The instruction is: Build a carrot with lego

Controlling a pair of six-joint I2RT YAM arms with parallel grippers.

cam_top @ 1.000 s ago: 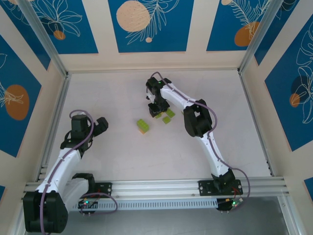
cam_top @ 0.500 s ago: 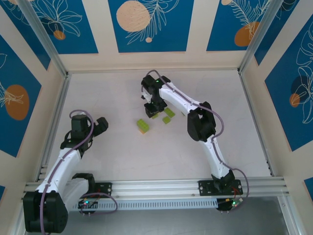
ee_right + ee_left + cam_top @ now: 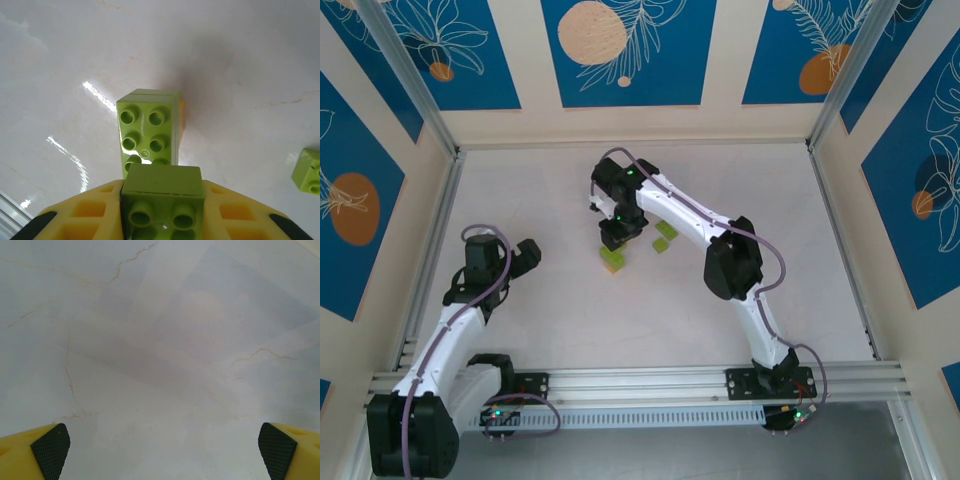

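Yellow fingers (image 3: 20, 460) of your left gripper (image 3: 527, 255) stand wide apart over the bare bench (image 3: 550, 330) near its left edge, well apart from every brick. At mid-bench your right gripper (image 3: 162, 220) is clamped on a lime-green brick (image 3: 162, 200), directly over the carrot (image 3: 148, 132), a green stack with an orange brick (image 3: 182, 117) beneath it. They do not touch. Two loose green bricks (image 3: 664, 237) lie just to the right.

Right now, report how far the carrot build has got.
Done: a green brick sits on the orange brick. In hand: the right gripper holds a second green brick close over it. Left: two loose green bricks nearby; left gripper open, off to the side.
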